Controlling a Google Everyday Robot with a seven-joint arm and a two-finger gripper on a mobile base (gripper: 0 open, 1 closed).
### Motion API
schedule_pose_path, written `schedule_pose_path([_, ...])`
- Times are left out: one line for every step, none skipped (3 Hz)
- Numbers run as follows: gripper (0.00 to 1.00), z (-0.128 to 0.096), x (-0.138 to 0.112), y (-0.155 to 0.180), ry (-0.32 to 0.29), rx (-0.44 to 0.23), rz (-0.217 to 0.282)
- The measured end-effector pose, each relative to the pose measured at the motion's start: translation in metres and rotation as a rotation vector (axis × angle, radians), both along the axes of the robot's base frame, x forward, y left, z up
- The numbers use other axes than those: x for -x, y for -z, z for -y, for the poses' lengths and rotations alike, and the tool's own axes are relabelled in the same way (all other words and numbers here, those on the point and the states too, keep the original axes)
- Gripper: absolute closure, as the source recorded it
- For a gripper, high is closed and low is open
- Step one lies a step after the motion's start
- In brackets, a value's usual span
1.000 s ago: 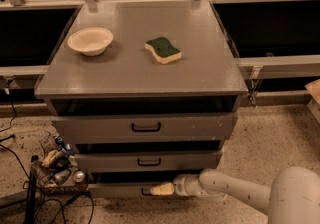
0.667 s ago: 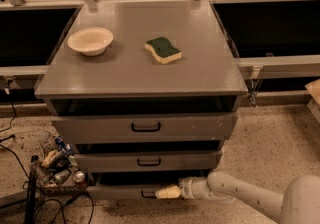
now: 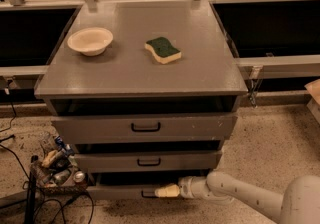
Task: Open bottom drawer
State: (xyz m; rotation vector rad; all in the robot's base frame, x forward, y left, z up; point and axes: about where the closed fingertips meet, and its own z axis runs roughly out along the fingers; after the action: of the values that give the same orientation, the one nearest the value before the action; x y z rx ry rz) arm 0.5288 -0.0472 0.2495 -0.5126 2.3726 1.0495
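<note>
The bottom drawer (image 3: 117,192) is the lowest, narrowest grey front of the cabinet, just above the floor. It stands a little way out, with a dark gap above its front. Its small black loop handle (image 3: 146,195) shows just left of my gripper. My gripper (image 3: 165,191), with cream tips, reaches in from the lower right along the drawer front and sits at the handle's right end. The white arm (image 3: 240,195) runs off to the lower right corner.
The middle drawer (image 3: 147,161) and top drawer (image 3: 145,127) sit above, each slightly out. On the cabinet top lie a cream bowl (image 3: 90,41) and a green-and-yellow sponge (image 3: 163,50). A crate of clutter and cables (image 3: 55,168) stands on the floor at left.
The dark gap above the bottom drawer has widened and its front has come slightly toward the camera. The gripper has stayed at the handle, shifting a little.
</note>
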Motion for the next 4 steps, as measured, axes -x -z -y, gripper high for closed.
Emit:
schedule_pose_path([0.00, -0.004, -0.013, 0.002, 0.046, 0.000, 0.017])
schedule_pose_path([0.00, -0.004, -0.013, 0.003, 0.045, 0.000, 0.016])
schedule_pose_path([0.00, -0.018, -0.005, 0.014, -0.003, -0.003, -0.018])
schedule_pose_path([0.00, -0.018, -0.005, 0.014, -0.003, -0.003, -0.018])
